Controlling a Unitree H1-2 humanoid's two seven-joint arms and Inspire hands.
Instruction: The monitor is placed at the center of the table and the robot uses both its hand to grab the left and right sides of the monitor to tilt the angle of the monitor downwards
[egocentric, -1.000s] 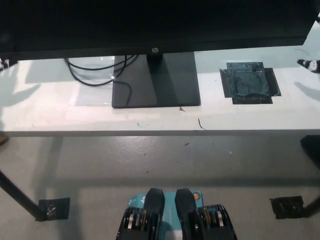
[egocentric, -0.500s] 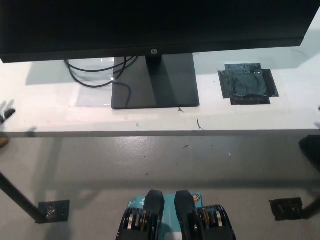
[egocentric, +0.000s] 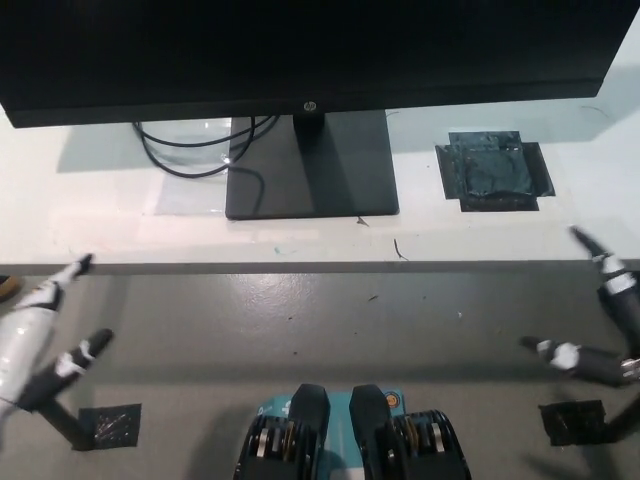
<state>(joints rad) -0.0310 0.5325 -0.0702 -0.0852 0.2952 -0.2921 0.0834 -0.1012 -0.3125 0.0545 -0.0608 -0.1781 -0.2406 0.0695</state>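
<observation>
The black monitor (egocentric: 310, 55) fills the top of the head view, its screen dark, standing on a black rectangular base (egocentric: 312, 170) at the middle of the white table (egocentric: 120, 235). My white left hand (egocentric: 45, 335) is low at the left, in front of the table edge, open with fingers spread and holding nothing. My black right hand (egocentric: 600, 320) is low at the right, also before the table edge, open and empty. Both hands are well apart from the monitor's sides.
Black cables (egocentric: 190, 145) loop on the table left of the base. A dark taped patch (egocentric: 495, 170) lies on the table to the right. Below the table are grey floor, a black table leg (egocentric: 60, 420) and tape squares.
Both hands have dropped from near the monitor's sides to in front of the table edge and come further into view. The picture shifted slightly.
</observation>
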